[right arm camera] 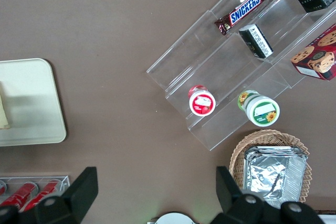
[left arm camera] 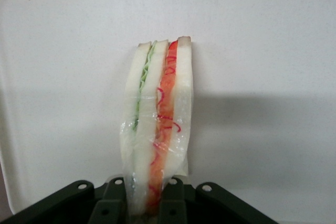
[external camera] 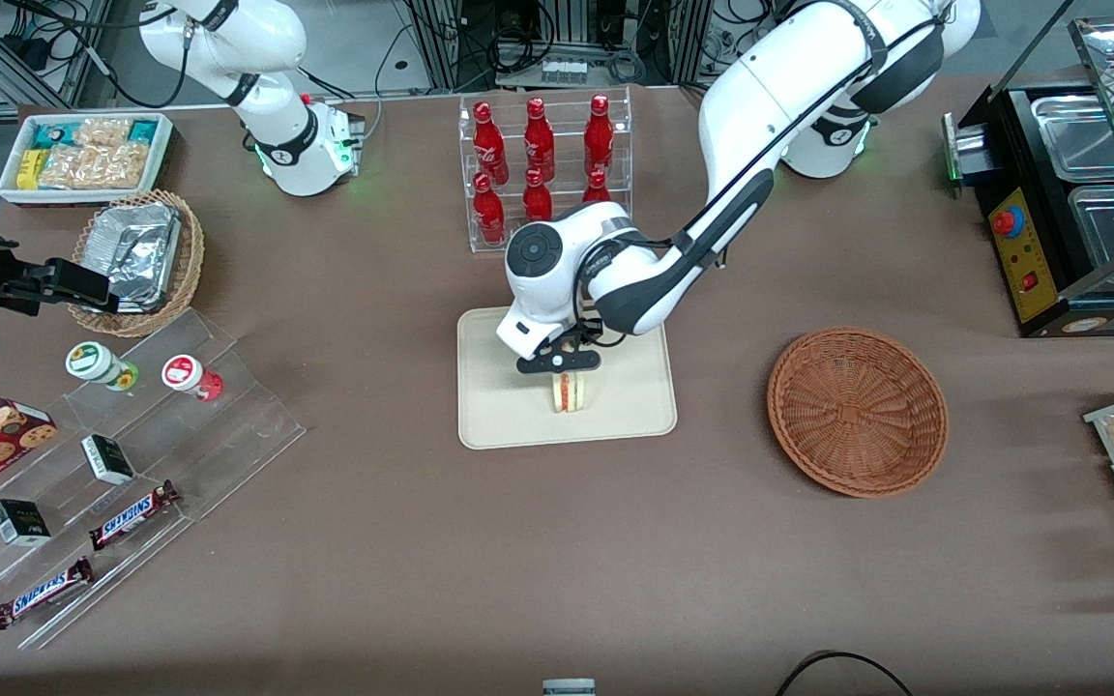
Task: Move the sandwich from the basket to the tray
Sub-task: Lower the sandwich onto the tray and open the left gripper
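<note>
The sandwich (external camera: 569, 391) is a wrapped wedge of white bread with red and green filling, standing on edge on the cream tray (external camera: 489, 416). My left gripper (external camera: 567, 371) is over the middle of the tray, shut on the sandwich. In the left wrist view the sandwich (left arm camera: 157, 124) runs up from between the two black fingers (left arm camera: 110, 200) over the tray's pale floor (left arm camera: 262, 51). The reddish-brown basket (external camera: 857, 411) sits empty on the table, toward the working arm's end. A sliver of the sandwich (right arm camera: 3, 113) and the tray (right arm camera: 31, 103) show in the right wrist view.
A clear rack of red bottles (external camera: 542, 164) stands farther from the front camera than the tray. A tan basket with a foil container (external camera: 136, 256), a white snack bin (external camera: 83, 155) and clear steps with snacks (external camera: 122, 483) lie toward the parked arm's end. A black food warmer (external camera: 1079, 193) stands at the working arm's end.
</note>
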You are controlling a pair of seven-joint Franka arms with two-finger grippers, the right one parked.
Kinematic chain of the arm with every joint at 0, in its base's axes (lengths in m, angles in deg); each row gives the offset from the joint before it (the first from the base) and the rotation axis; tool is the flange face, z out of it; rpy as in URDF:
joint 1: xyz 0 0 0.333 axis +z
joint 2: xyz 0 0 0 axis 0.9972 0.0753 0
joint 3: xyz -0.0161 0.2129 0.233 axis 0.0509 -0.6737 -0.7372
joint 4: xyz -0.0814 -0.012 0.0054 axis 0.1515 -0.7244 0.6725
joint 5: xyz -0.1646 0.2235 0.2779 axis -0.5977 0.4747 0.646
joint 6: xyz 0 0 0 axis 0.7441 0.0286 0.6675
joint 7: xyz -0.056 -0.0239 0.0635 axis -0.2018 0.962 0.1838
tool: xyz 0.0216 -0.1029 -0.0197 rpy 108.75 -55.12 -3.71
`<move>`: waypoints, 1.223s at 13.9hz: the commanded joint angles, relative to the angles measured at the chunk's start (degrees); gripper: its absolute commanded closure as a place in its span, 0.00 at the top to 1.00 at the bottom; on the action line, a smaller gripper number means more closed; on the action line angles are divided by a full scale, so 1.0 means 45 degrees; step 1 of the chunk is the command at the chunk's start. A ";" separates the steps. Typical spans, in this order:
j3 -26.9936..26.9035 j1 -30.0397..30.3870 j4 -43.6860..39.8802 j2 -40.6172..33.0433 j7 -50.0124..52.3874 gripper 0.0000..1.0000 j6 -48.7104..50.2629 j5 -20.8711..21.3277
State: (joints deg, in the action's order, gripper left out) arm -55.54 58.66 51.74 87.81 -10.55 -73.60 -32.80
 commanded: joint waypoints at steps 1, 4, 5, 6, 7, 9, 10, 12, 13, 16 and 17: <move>-0.0060 -0.0187 -0.0458 0.0226 0.0255 1.00 0.0088 0.0288; -0.0041 -0.0090 -0.0575 -0.0105 0.0314 1.00 0.0224 0.0268; -0.0040 -0.0070 -0.0730 -0.0222 0.0334 1.00 0.0283 0.0229; -0.0040 -0.0070 -0.0945 -0.0436 0.0372 1.00 0.0709 0.0190; -0.0040 -0.0051 -0.1101 -0.0709 0.0508 1.00 0.1177 0.0151; -0.0001 0.0027 -0.1744 -0.1216 0.0724 1.00 0.2212 0.0112; -0.0001 0.0066 -0.1999 -0.1432 0.0724 1.00 0.2661 -0.0081; -0.0021 0.0610 -0.2177 -0.2172 0.0666 1.00 0.3094 -0.0724; -0.0002 0.1000 -0.2158 -0.2621 0.0550 1.00 0.3134 -0.1192; -0.0040 0.1551 -0.2138 -0.3794 0.0413 1.00 0.4204 -0.1724; 0.0018 0.2131 -0.2119 -0.4107 0.0006 1.00 0.4634 -0.1840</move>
State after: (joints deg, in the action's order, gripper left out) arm -55.70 65.78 40.89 72.78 -8.84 -55.80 -39.62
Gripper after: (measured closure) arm 0.000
